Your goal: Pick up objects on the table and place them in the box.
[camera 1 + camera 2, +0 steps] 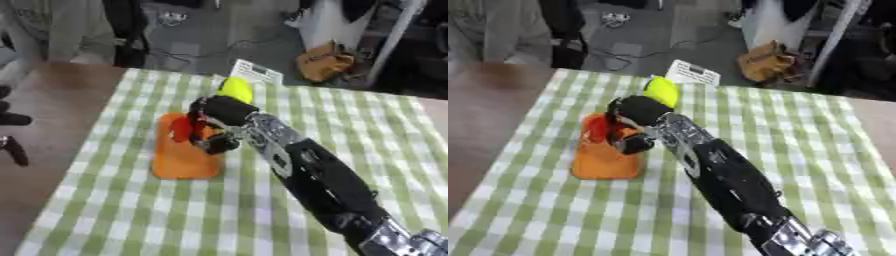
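One black-and-silver right arm reaches in from the lower right across the tabletop, which is covered by one green-and-white checked cloth; the right hand hangs over the one shallow orange plastic box lying on the cloth left of centre; its fingers are curled downward around one small red object, whose shape I cannot make out, held just above or at the box's far end, and whether it touches the box I cannot tell; one rounded yellow-green object sits on the cloth just beyond the hand, partly hidden behind the wrist; one white card or paper with dark print lies at the far edge of the cloth, near the yellow-green object; the left hand's fingers show at the left edge of the left eye view.
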You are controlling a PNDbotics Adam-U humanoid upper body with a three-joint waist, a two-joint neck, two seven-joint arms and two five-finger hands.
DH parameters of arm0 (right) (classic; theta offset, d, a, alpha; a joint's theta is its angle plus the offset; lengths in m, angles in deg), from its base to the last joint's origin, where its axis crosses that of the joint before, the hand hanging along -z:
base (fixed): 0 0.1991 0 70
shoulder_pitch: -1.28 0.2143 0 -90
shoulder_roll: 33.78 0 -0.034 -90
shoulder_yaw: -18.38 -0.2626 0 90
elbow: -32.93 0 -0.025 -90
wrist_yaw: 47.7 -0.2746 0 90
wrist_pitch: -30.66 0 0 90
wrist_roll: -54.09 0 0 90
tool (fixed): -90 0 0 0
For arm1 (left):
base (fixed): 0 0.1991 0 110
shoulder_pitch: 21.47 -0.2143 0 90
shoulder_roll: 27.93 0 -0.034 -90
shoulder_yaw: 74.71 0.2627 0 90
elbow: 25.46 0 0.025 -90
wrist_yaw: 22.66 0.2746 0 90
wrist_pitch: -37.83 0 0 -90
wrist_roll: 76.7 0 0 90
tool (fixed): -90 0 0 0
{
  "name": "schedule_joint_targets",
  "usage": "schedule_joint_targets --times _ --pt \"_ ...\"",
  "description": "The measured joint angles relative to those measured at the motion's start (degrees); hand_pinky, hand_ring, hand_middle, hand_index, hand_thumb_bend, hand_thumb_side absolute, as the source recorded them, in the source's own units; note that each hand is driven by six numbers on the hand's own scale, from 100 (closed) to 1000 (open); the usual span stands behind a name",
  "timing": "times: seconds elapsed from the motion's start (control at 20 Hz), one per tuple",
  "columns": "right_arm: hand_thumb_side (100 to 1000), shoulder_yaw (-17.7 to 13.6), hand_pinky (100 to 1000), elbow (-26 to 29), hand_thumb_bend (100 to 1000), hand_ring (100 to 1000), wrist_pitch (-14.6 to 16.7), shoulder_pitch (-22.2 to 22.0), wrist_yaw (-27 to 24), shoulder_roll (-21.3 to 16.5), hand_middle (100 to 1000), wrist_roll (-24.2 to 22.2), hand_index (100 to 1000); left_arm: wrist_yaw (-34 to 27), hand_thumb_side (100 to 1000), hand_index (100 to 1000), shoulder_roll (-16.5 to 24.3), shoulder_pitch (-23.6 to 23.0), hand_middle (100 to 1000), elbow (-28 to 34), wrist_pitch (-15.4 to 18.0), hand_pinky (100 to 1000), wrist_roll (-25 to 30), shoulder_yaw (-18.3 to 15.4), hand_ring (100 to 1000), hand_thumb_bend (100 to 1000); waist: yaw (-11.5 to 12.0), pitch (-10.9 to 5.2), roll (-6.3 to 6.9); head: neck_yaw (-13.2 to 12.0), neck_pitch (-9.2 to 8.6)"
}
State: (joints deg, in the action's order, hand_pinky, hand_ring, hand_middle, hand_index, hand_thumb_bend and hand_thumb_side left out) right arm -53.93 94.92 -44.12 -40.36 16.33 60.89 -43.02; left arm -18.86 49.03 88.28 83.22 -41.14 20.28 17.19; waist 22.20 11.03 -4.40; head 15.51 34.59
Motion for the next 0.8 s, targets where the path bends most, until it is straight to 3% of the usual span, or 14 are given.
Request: schedule_joint_targets --times 0.05,0.1,0.2,0.5,0.7,0.8 --pt "345 0.0 415 -0.3 217 449 -0.5 0.0 1.4 0.0 705 0.5 744 0.0 969 771 0.0 0.0 813 0.0 0.0 325 0.1 0.0 667 100 0.0 0.0 -0.01 0.0 -0.11" --pt "467 0.0 630 -0.7 232 714 -0.7 0.0 2.6 0.0 957 0.6 982 0.0 969 770 0.0 0.1 813 0.1 0.0 325 0.1 0.0 667 100 0.0 0.0 -0.01 0.1 -0.17" --pt "505 0.3 691 -1.8 252 789 -0.7 0.0 4.8 0.1 1000 -1.0 1000 -0.1 968 770 0.0 0.3 813 0.2 0.0 325 0.1 0.0 667 100 0.1 0.0 -0.15 0.1 -0.35" --pt "590 0.3 713 -2.6 356 827 0.7 -0.1 7.6 0.4 1000 -6.3 1000 -0.2 968 770 0.0 0.4 813 0.2 0.0 325 0.2 0.0 667 100 0.0 0.0 -0.21 0.1 -0.59" --pt "552 0.0 705 -2.5 296 820 0.5 -0.2 8.1 0.4 1000 -6.3 1000 -0.2 969 770 0.0 0.4 812 0.2 0.0 326 0.2 0.0 667 105 -0.4 0.0 -0.21 0.1 -0.85" --pt "547 -0.3 701 -2.4 331 816 0.0 -0.3 8.2 0.4 1000 -5.8 1000 -0.2 967 771 0.0 0.4 812 0.2 0.0 327 0.2 0.0 667 100 -0.7 0.0 -0.21 0.1 -0.88"
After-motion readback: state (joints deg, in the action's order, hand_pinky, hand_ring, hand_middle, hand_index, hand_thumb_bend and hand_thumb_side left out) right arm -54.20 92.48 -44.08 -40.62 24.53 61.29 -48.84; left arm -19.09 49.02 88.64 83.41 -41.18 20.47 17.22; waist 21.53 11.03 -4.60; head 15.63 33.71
